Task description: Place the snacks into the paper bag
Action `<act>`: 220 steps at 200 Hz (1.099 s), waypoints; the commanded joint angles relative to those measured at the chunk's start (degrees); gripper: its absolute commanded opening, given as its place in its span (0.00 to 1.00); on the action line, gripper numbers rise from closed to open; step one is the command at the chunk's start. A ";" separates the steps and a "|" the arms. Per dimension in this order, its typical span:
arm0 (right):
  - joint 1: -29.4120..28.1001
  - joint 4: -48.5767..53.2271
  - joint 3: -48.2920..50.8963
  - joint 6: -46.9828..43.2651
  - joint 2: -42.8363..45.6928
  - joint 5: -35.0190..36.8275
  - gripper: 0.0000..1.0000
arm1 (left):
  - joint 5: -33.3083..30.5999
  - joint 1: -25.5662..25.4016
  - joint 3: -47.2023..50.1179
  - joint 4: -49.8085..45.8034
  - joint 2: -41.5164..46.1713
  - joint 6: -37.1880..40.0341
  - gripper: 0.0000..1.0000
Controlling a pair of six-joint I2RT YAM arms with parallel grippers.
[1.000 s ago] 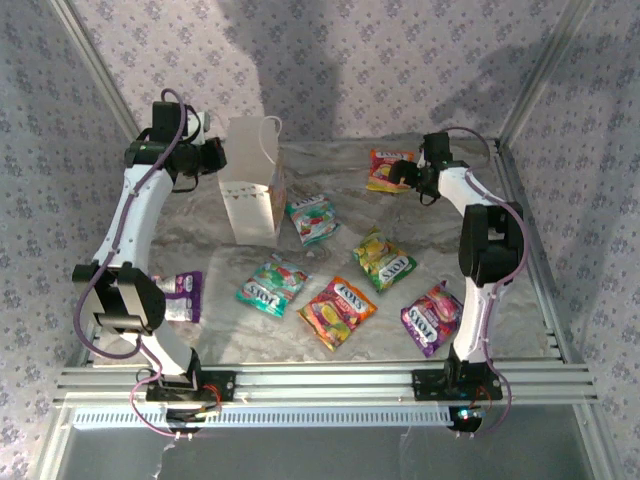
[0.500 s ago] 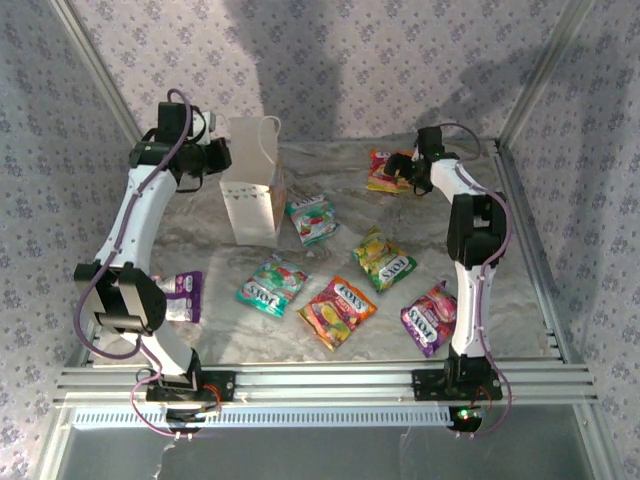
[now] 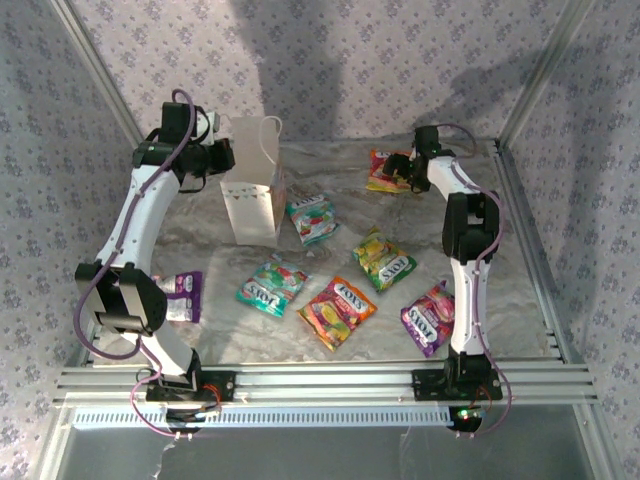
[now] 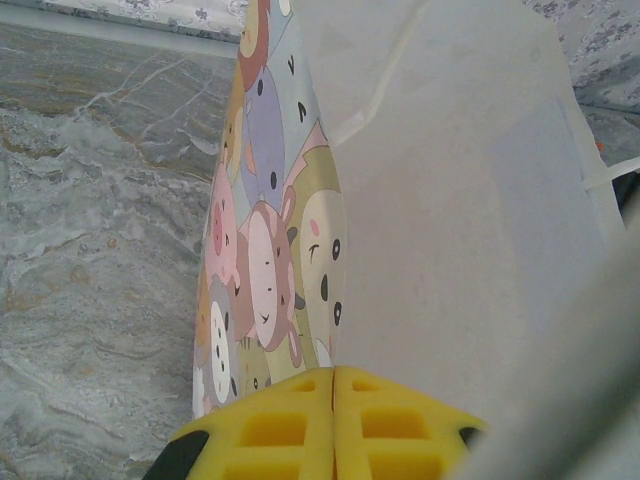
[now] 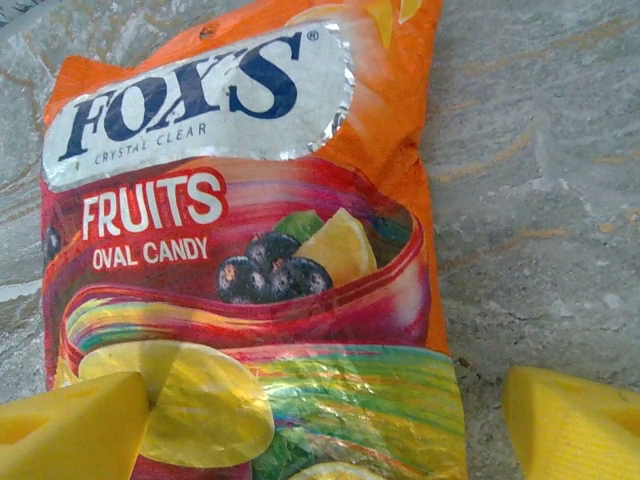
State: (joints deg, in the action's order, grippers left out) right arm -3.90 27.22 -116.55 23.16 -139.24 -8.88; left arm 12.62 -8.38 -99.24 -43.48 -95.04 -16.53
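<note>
The white paper bag point(image 3: 252, 200) stands upright at the back left, its cartoon print point(image 4: 262, 250) showing in the left wrist view. My left gripper point(image 3: 222, 157) point(image 4: 335, 375) is shut on the bag's upper left rim. A red-orange snack packet point(image 3: 385, 170) point(image 5: 240, 220) lies flat at the back right. My right gripper point(image 3: 404, 170) point(image 5: 322, 400) is open, its yellow fingers point(image 5: 75, 425) straddling the packet's near end. More snacks lie on the table: two teal point(image 3: 312, 218) point(image 3: 271, 284), yellow-green point(image 3: 384, 259), red-orange point(image 3: 337, 311), and two purple point(image 3: 432, 317) point(image 3: 183, 295).
The marble-patterned table point(image 3: 520, 250) is fenced by an aluminium frame with patterned walls on three sides. The purple packet at the left lies partly under my left arm's elbow point(image 3: 125, 300). Bare surface lies between the bag and the back right packet.
My right arm has straightened, its elbow swinging left, and its gripper has slid a little left onto the back packet's end, jaws narrowing slightly. The left arm barely shifted.
</note>
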 commanded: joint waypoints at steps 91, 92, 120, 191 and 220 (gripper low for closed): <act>-1.24 5.28 -1.26 -0.35 -2.14 -1.09 0.61 | 0.47 -0.24 1.20 0.05 0.91 -0.21 0.04; -1.22 5.33 -1.24 -0.41 -2.11 -1.07 0.61 | 0.47 -0.28 1.18 0.06 0.91 -0.19 0.04; -1.37 5.57 1.22 -1.18 -0.31 -0.87 0.50 | 0.81 -0.33 1.32 0.18 1.09 -0.53 0.04; -1.53 5.16 6.83 -2.59 4.27 0.11 0.34 | 1.55 -0.41 1.46 -0.50 1.22 -0.95 0.04; -1.64 3.99 9.98 -2.59 7.11 0.50 0.27 | 1.63 -0.41 1.66 -0.48 1.68 -1.15 0.04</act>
State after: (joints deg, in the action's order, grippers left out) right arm -5.08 27.00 -110.17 21.65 -135.11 -9.87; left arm 12.93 -8.38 -98.13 -42.37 -94.98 -17.19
